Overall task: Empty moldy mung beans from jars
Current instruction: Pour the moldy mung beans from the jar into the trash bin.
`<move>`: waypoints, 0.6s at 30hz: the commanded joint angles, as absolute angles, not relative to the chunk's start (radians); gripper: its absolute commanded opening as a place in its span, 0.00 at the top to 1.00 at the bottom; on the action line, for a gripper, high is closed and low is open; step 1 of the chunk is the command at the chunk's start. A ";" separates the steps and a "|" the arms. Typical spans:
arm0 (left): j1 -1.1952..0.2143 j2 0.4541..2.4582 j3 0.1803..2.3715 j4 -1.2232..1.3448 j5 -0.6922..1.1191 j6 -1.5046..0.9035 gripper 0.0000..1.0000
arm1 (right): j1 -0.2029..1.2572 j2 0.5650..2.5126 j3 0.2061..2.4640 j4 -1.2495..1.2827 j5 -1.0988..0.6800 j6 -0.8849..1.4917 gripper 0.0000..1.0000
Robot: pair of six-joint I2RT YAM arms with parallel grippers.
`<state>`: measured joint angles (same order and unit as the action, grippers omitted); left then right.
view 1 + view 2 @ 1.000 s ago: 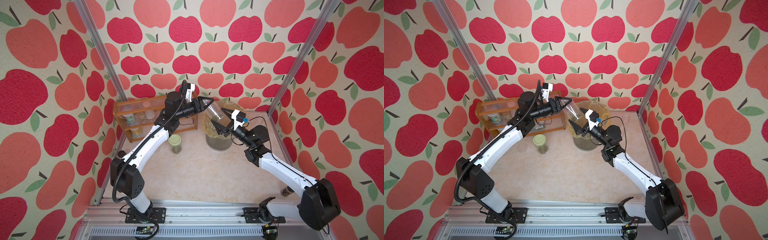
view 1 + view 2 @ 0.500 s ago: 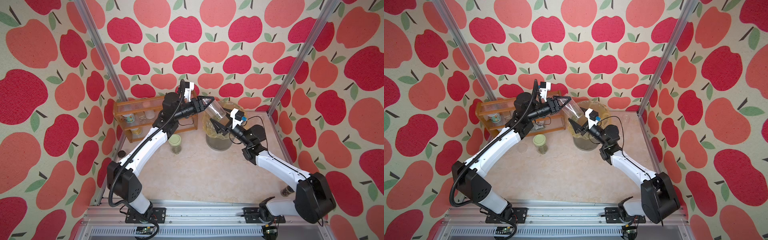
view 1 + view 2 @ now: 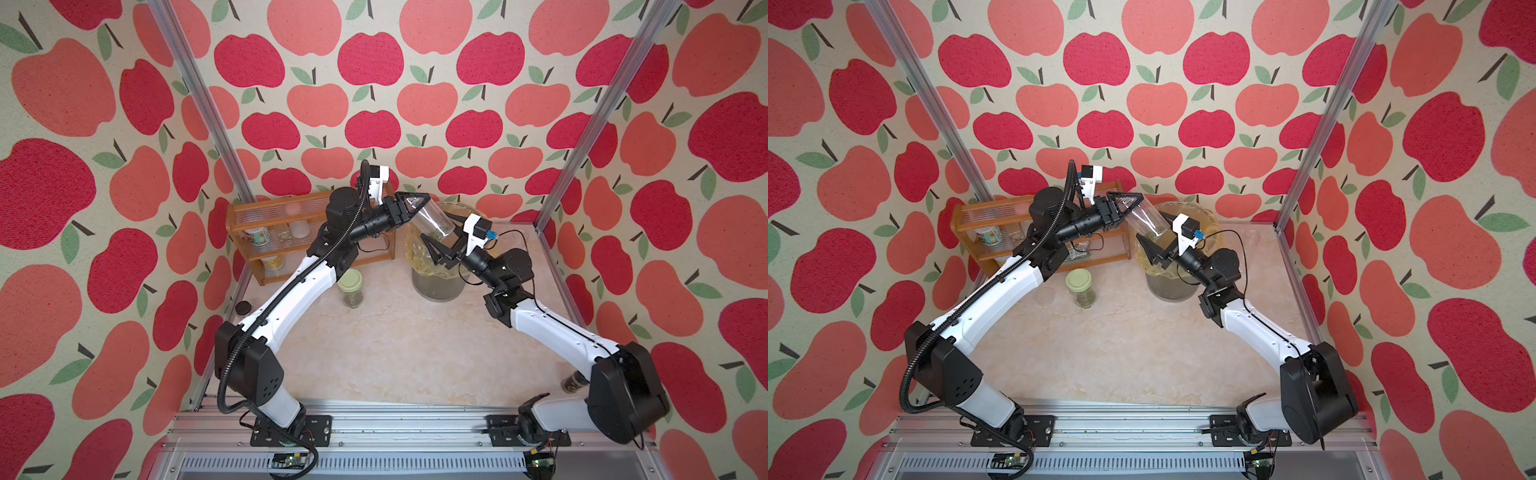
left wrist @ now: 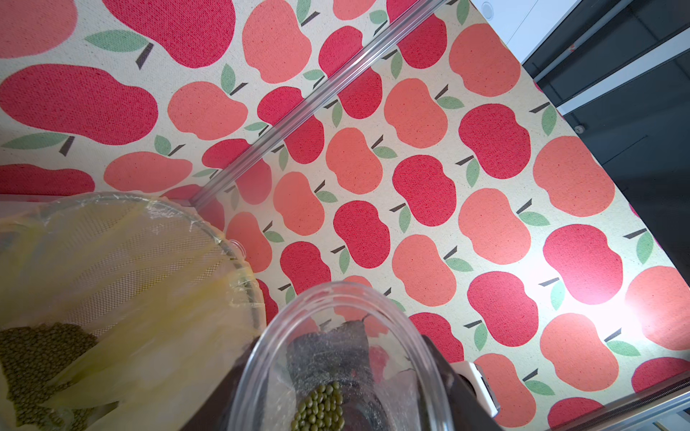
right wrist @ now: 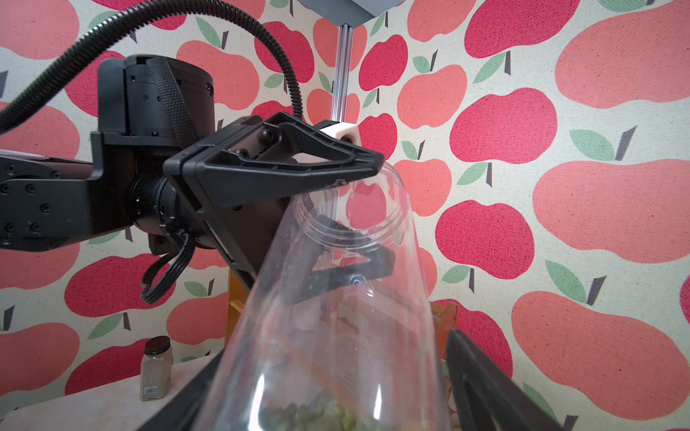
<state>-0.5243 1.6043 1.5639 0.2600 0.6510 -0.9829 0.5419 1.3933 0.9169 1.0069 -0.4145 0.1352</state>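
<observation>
My left fingers are closed on the upper, threaded end of the tube, which is tilted. A few beans lie at its low end, between my right fingers. Whether these press the wall or only stand beside it, I cannot tell. Under them is the bin. If the left lets go early, I fear the tube slips and beans scatter on the worktop.
</observation>
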 commanded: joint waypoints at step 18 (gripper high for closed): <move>-0.532 1.653 1.541 0.314 0.693 -1.048 0.60 | 0.534 1.442 0.991 1.074 -0.439 0.214 0.34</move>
